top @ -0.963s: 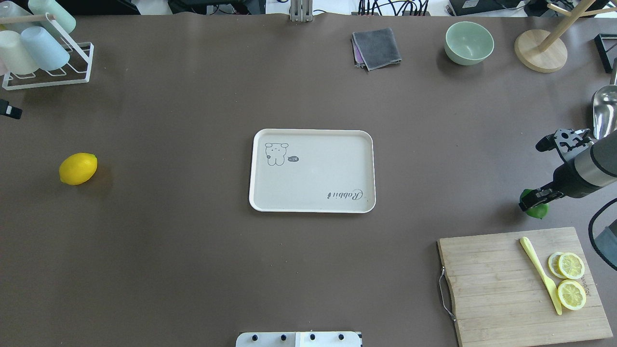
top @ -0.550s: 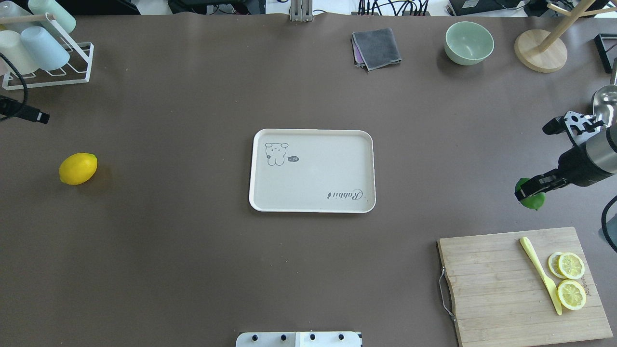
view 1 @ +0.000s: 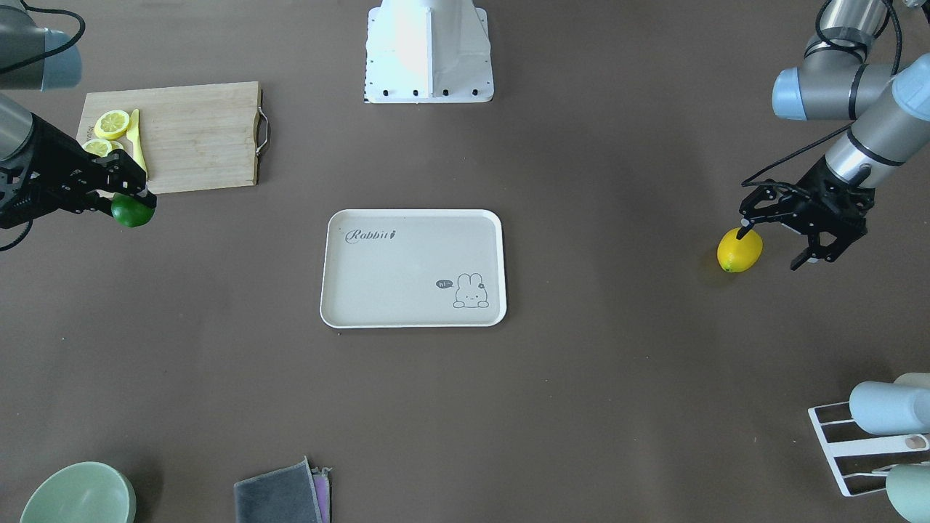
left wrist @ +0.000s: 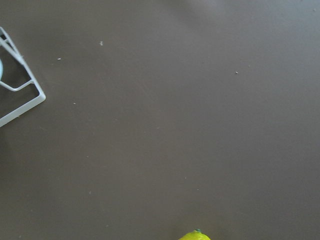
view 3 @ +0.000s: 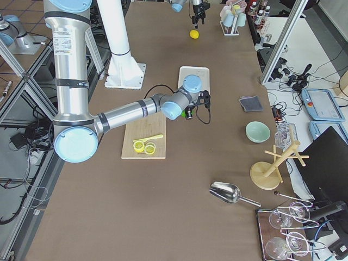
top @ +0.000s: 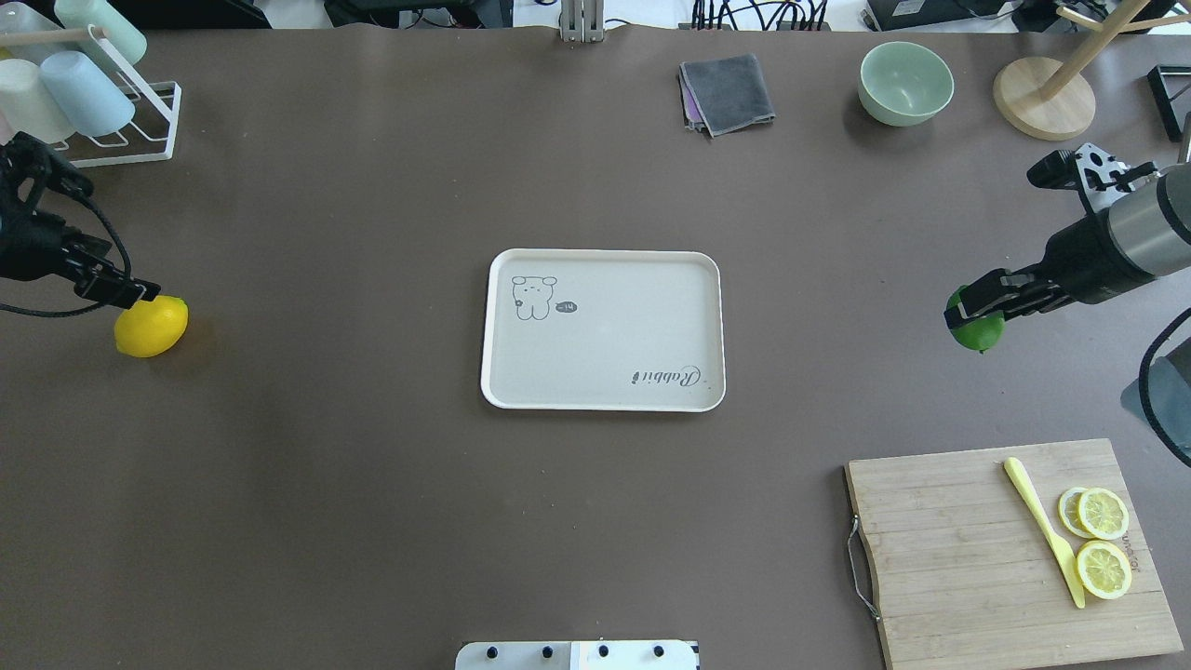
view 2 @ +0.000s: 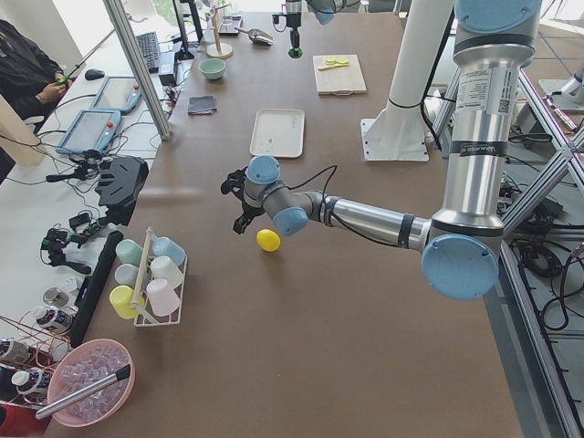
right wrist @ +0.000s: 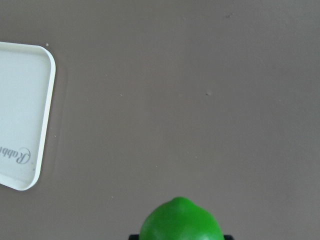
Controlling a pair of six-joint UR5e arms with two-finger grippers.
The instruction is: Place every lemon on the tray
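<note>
Right hand (top: 972, 312) grips the green lemon (top: 979, 333) across its middle. Left hand (view 1: 768, 250) hangs wide open and empty, the yellow lemon (view 1: 740, 250) by one finger: light, firm, likely slick.

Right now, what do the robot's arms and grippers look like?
The left arm and right arm are silver tubes with light-blue joint caps and white printed labels. Black cables run to the black left gripper and right gripper.

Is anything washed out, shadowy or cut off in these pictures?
Front-facing view: the white robot base is washed out by glare. Overhead view: the yellow lemon casts only a faint shadow. Right wrist view: the green lemon is cut off by the bottom edge.
</note>
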